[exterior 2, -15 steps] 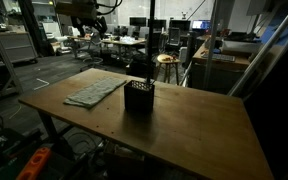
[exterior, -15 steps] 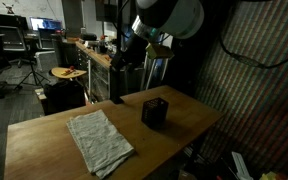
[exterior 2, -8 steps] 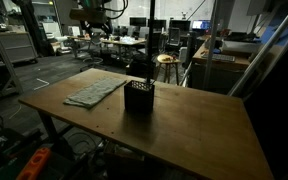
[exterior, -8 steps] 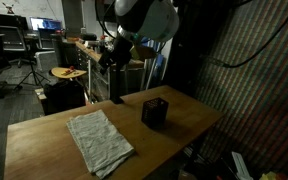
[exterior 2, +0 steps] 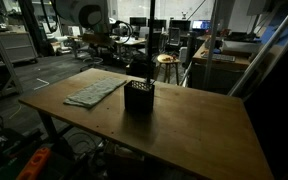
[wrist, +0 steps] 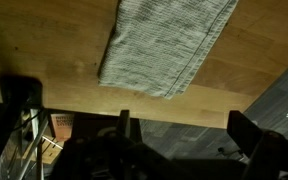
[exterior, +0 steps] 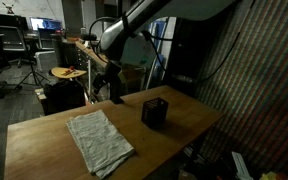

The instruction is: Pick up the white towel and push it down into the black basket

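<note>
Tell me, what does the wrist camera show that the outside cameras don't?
Only the wrist view: the gripper from close up, its jaws wide open and empty, and the weave of the white towel. Only the exterior views: the arm reaching in, the black basket seen plainly, standing apart from the towel, and the workshop behind. Both: the towel lying flat on the wooden table.

Both exterior views are dim, lit mostly from the brighter workshop behind. The counter (exterior: 44,140) carries a faint warm sheen, and the black basket (exterior 2: 138,96) is a dark block with almost no detail. The robot arm (exterior: 134,30) is smeared by blur. In the wrist view the white towel (wrist: 164,45) looks soft and grainy; the claw (wrist: 184,140) is an unfocused black silhouette.
</note>
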Robot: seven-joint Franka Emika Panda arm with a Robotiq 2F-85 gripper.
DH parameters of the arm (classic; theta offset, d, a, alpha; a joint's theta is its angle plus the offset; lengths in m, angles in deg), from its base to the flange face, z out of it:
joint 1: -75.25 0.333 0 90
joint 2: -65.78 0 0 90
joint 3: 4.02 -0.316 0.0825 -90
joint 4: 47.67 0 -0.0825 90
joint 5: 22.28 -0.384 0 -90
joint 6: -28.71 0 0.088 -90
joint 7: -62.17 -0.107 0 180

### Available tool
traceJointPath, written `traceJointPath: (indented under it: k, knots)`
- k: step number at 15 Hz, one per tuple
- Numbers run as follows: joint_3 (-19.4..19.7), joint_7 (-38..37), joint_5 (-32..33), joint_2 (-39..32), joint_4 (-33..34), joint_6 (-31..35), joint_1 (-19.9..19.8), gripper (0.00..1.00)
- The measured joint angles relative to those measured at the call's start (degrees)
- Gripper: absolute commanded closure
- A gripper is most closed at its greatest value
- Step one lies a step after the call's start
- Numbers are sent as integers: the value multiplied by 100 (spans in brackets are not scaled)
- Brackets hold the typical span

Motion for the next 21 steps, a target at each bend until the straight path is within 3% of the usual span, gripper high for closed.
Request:
traceJointPath:
  k: [5,14,21]
  knots:
    - [-359,-214,143,-865,386,288,-46,0]
    - [-635,-312,643,-1889,544,901,-272,0]
    - [-560,-348,1405,-2468,797,1346,-376,0]
